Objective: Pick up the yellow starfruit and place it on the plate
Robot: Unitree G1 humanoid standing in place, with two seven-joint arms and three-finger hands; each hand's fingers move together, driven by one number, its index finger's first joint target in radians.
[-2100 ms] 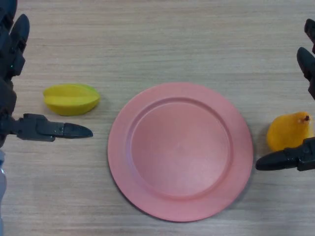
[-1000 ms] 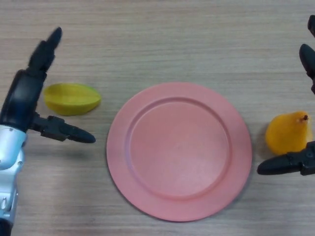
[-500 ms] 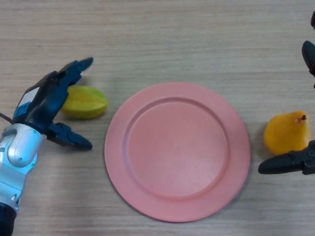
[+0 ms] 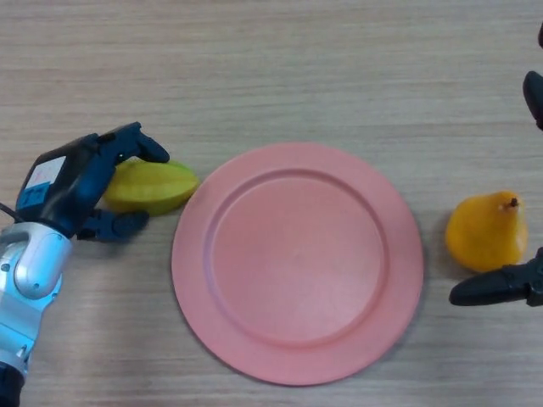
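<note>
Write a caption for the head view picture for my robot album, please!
Left hand curls around the yellow starfruit beside the empty pink plate.

Left hand [image 4: 72, 188] fingers seemingly curled round starfruit [image 4: 154, 186] beside plate [image 4: 297, 360].

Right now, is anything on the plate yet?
No. The pink plate shows only its bare surface. The starfruit lies on the table just left of its rim, with the left hand curled round it; the fruit's left end is covered.
</note>
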